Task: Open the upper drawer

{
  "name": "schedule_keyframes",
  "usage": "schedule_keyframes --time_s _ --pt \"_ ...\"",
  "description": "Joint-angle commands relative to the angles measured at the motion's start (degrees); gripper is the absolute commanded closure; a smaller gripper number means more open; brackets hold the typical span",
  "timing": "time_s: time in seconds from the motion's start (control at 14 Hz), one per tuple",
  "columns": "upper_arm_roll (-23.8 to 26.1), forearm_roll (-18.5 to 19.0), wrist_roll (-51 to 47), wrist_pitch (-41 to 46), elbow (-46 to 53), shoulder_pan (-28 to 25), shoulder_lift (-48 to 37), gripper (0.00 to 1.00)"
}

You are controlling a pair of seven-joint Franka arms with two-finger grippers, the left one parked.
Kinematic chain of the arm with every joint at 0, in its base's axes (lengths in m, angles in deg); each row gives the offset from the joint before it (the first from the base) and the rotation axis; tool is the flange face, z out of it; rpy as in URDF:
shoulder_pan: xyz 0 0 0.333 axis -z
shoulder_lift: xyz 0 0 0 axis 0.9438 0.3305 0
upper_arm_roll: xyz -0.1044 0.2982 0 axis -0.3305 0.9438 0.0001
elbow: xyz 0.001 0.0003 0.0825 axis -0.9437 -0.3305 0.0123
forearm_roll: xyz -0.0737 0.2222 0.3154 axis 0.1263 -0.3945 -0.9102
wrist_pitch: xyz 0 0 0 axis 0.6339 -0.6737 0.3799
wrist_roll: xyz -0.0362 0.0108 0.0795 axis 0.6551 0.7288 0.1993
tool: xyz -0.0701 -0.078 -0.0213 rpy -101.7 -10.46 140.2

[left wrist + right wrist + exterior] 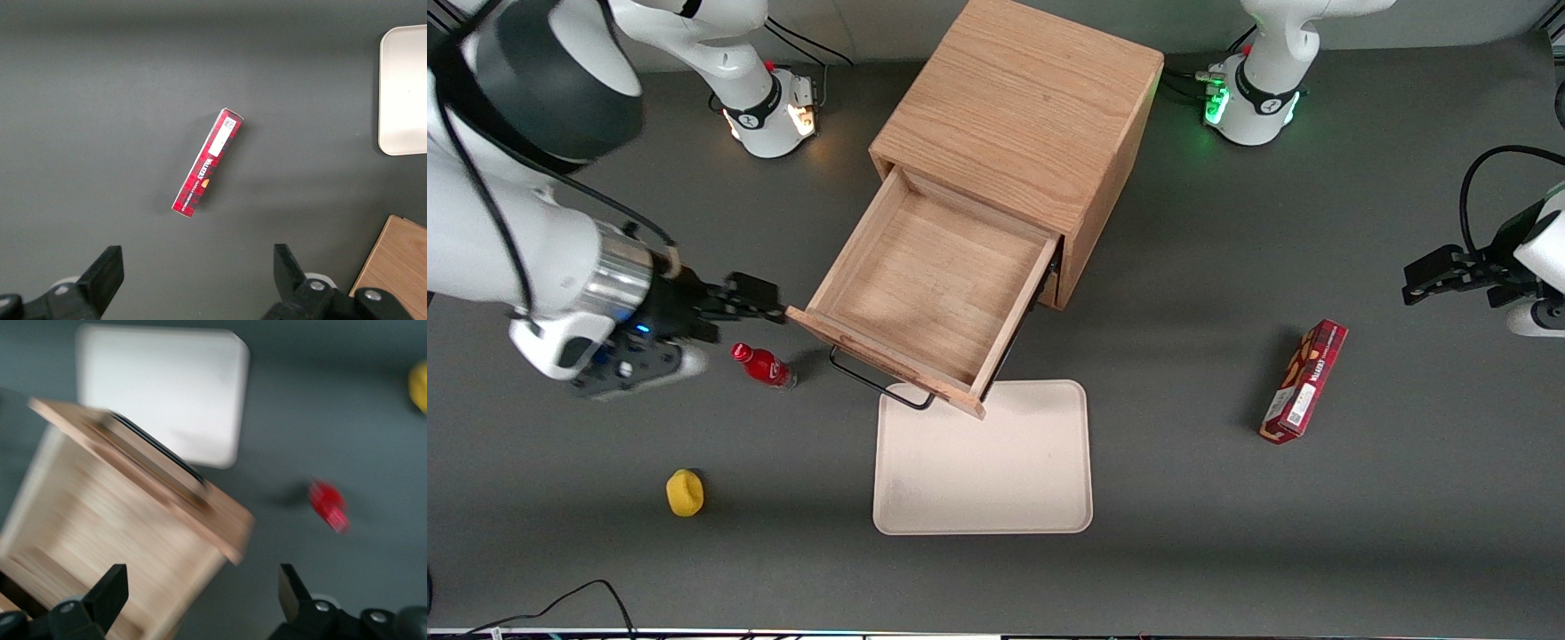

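Note:
The upper drawer (934, 284) of the boxy wooden cabinet (1018, 124) stands pulled far out, an empty light-oak tray with a black wire handle (876, 382) on its front. My gripper (769, 307) is open and empty, beside the drawer's front corner toward the working arm's end of the table, apart from the handle. In the right wrist view the open fingers (110, 590) frame the drawer's corner (227, 533), and the handle (160, 453) shows along the drawer front. The lower drawer is hidden under the upper one.
A small red bottle (763, 364) lies on the table just below my gripper; it also shows in the right wrist view (328, 505). A cream tray (983, 471) lies in front of the drawer. A yellow object (685, 492) and a red box (1303, 382) lie on the table.

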Motion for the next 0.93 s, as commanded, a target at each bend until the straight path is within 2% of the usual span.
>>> schedule_keyframes --time_s 0.0,0.14,0.29,0.5,0.57,0.86 --pt "-2.08 6.36 -4.43 1.19 -17.29 1.04 -12.74 0.00" --pt "-2.78 8.04 -4.95 -0.64 -25.65 1.13 -17.85 0.00" --pt "-5.23 8.05 -4.34 -7.65 -36.00 1.39 -24.34 0.00" --pt "-5.68 8.05 -4.34 -18.38 -51.21 1.57 -35.15 0.00" --pt "-6.38 8.05 -4.34 -19.37 -52.74 1.66 -36.66 0.00" --pt "-6.83 7.26 -4.44 -17.89 -47.49 1.75 -34.57 0.00"
